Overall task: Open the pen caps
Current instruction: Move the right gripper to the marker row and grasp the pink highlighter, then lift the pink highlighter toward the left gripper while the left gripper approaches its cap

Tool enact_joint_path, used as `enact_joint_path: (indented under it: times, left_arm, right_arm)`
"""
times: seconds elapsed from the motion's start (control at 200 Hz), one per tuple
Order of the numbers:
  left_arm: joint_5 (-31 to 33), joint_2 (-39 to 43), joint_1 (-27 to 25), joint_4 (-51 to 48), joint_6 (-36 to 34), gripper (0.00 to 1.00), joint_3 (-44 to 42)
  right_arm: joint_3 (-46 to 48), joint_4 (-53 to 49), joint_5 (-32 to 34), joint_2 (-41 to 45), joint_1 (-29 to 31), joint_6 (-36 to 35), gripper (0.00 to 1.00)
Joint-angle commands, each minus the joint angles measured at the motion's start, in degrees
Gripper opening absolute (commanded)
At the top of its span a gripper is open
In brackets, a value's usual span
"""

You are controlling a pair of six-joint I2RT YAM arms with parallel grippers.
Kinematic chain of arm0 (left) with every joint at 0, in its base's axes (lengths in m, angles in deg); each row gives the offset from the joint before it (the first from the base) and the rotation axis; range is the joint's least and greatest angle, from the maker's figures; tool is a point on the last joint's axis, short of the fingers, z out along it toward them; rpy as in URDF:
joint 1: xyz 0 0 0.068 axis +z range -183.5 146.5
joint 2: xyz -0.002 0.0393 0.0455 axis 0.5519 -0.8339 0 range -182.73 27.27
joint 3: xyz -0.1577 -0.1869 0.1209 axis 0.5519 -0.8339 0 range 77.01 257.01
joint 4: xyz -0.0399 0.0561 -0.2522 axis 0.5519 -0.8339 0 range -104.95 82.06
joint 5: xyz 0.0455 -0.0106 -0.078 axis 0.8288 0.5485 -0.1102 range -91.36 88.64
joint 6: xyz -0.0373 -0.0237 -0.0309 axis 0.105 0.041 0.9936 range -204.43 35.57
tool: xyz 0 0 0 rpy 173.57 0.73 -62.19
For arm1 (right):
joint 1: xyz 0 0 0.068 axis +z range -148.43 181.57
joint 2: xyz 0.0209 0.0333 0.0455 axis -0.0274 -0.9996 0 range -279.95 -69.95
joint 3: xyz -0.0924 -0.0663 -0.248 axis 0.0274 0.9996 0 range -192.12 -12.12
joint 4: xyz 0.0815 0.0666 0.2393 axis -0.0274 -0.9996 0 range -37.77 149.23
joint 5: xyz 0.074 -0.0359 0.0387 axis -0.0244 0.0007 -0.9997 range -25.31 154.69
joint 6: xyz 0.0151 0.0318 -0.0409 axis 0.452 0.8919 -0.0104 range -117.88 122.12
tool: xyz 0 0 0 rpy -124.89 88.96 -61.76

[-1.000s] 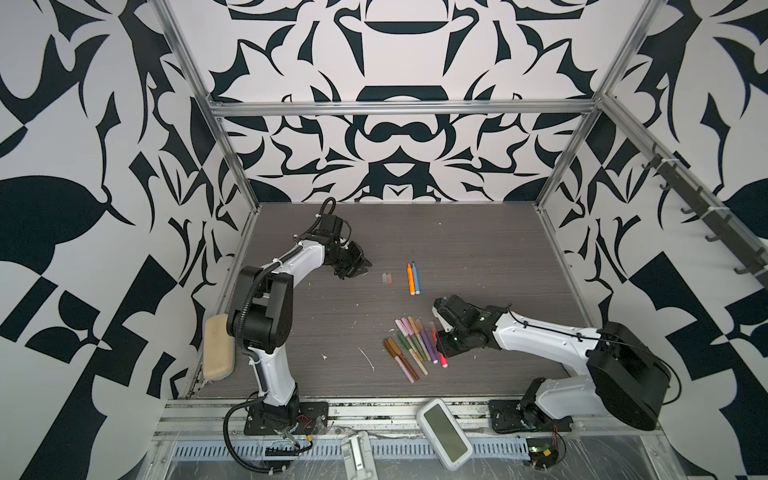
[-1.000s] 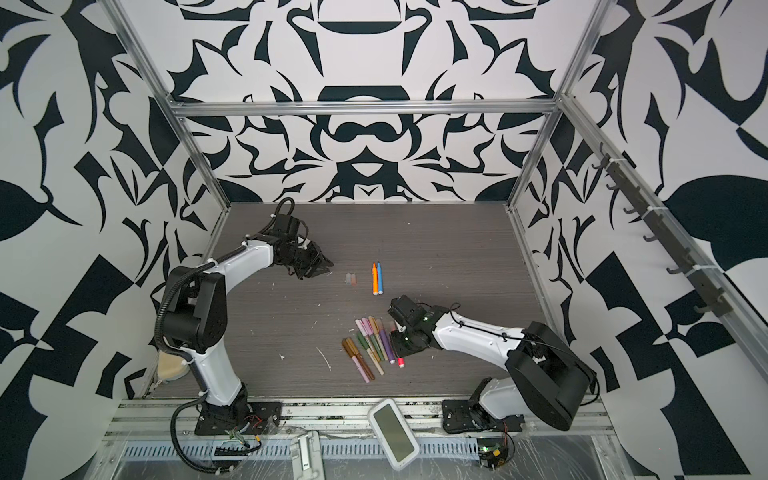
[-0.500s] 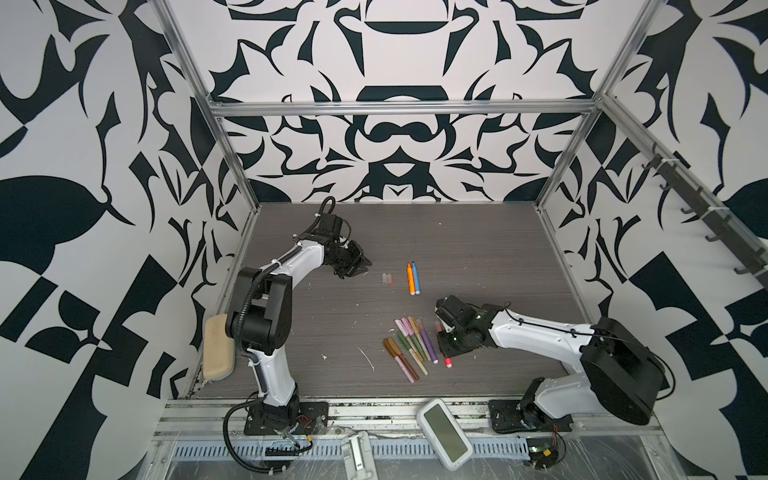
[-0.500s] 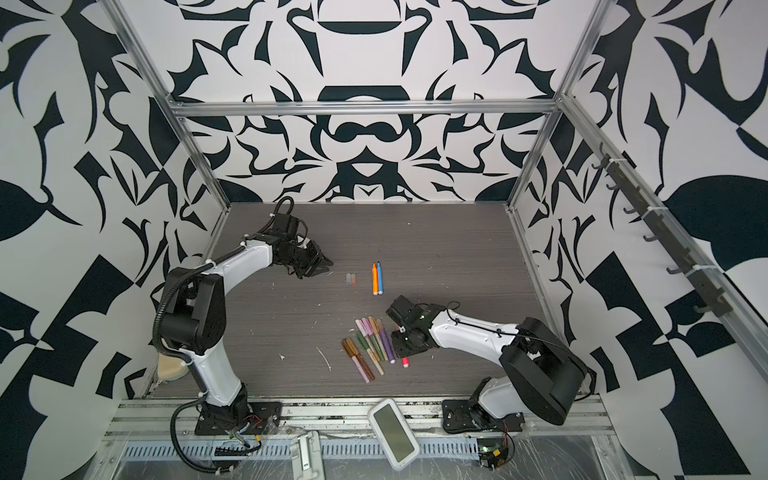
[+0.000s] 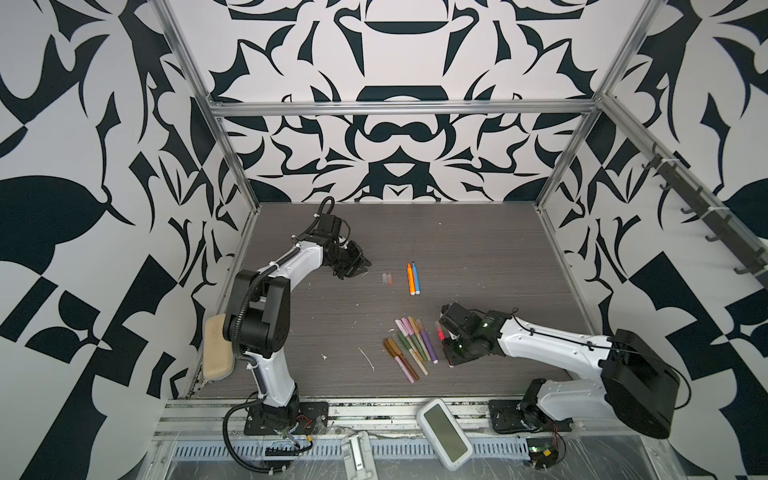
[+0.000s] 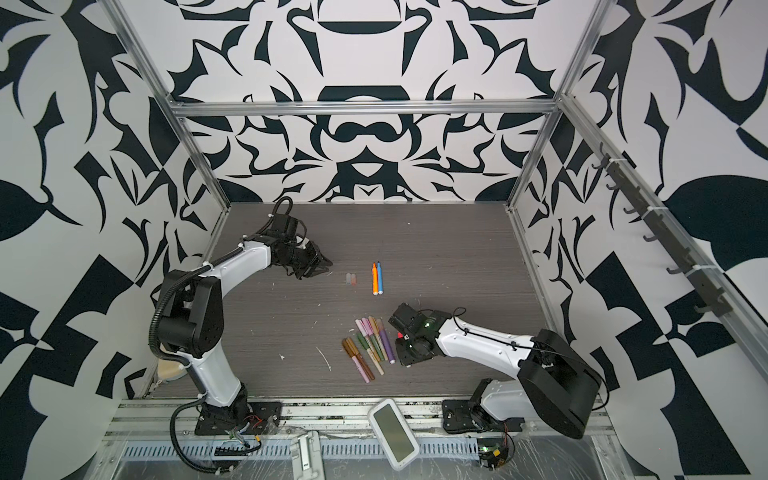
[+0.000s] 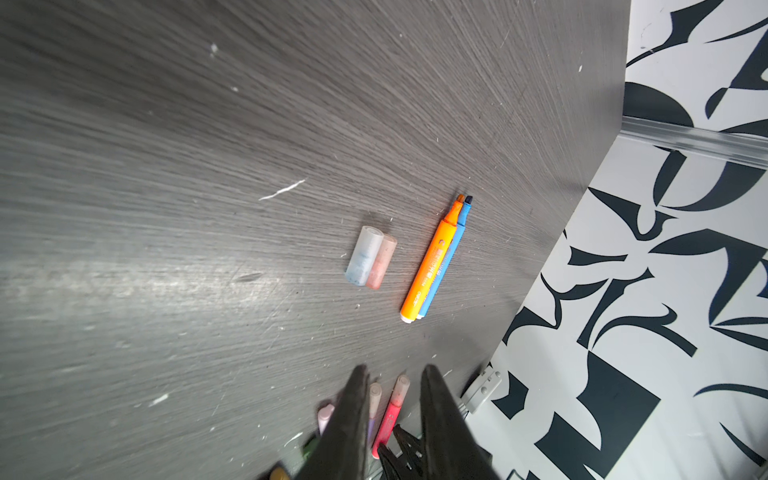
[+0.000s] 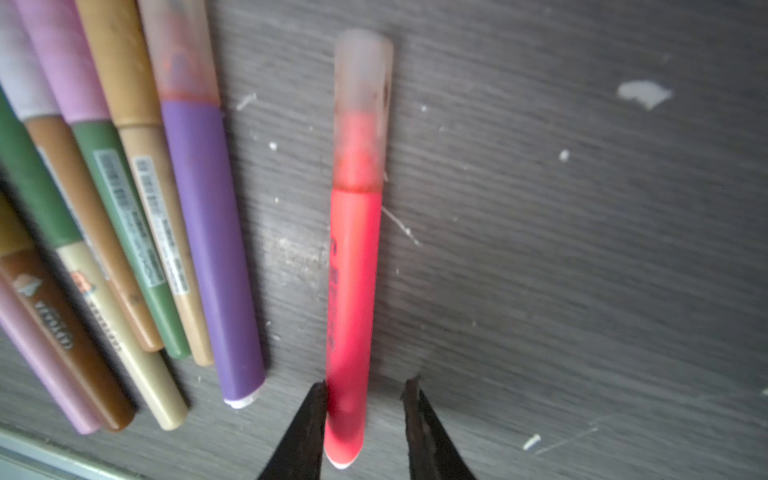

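My right jaws sit apart astride the neon-pink plastic marker point(image 8: 353, 270), tail-end, I'd say sparing its frosted cap point(image 8: 362, 83) for empty, parted left jaws.

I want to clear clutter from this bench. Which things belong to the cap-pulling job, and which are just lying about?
Job: capped red pen, bunch of capped pens, orange and blue pens, two loose caps.
Lying about: white device, tan pad, white scraps.

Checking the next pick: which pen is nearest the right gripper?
The neon pink pen, lying alone between the open fingers of the right gripper, its translucent cap still on; the purple pen and the rest lie bunched beside it.
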Motion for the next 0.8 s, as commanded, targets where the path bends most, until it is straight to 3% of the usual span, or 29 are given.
enact_joint_path:
  times: [0.0,0.465,0.795]
  left_arm:
    - [-0.2,1.6,0.2,-0.9,-0.1,0.25,-0.9]
    - [0.4,2.9,0.2,-1.9,-0.2,0.25,-1.6]
    - [2.4,5.4,-2.4,-2.1,2.1,0.25,-2.5]
  right_arm:
    - [-0.6,-2.1,2.7,0.0,1.2,2.0,0.35]
    - [-3.0,-1.4,2.9,-8.6,2.0,1.9,0.25]
    - [-5.8,-3.1,2.9,-6.8,-1.5,-1.7,0.02]
